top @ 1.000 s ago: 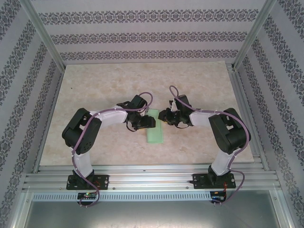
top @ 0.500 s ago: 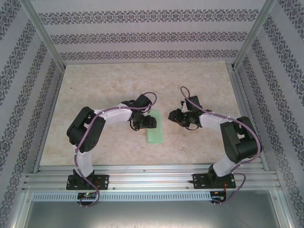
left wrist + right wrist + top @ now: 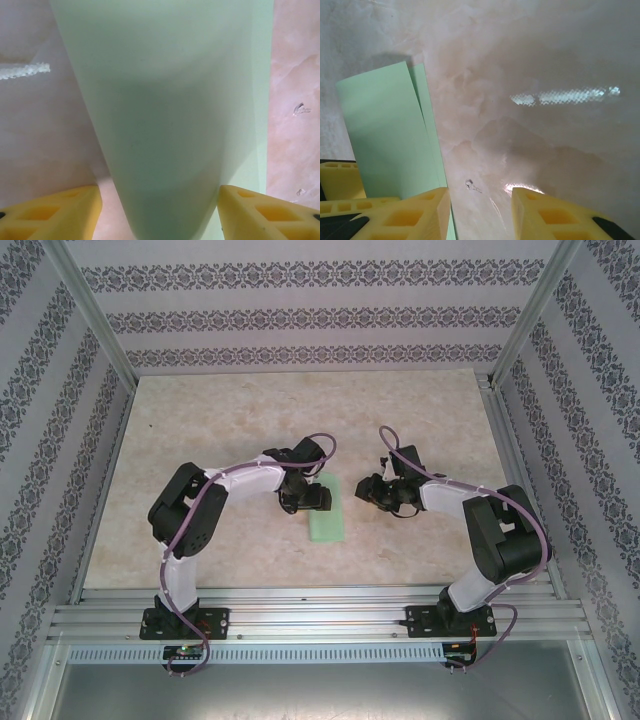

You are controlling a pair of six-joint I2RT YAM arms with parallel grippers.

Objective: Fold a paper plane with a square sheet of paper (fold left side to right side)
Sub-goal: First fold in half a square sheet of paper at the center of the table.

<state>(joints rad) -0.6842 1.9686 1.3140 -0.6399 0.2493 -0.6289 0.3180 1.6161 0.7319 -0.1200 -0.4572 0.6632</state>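
As the paper (image 3: 165, 100) is thin, light & floppy, pinch it at a folded edge. It sits inside the open left claw (image 3: 160, 210), not pinched. Right claw (image 3: 480, 205) is open & empty, w/ paper just beside it.

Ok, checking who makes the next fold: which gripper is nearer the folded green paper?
Left. The left gripper straddles the folded green paper; the right gripper stands off to its right, apart.

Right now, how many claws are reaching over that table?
2. The left claw hangs open over the folded green paper near the middle of the table. The right claw is open just right of the paper, above bare tabletop.
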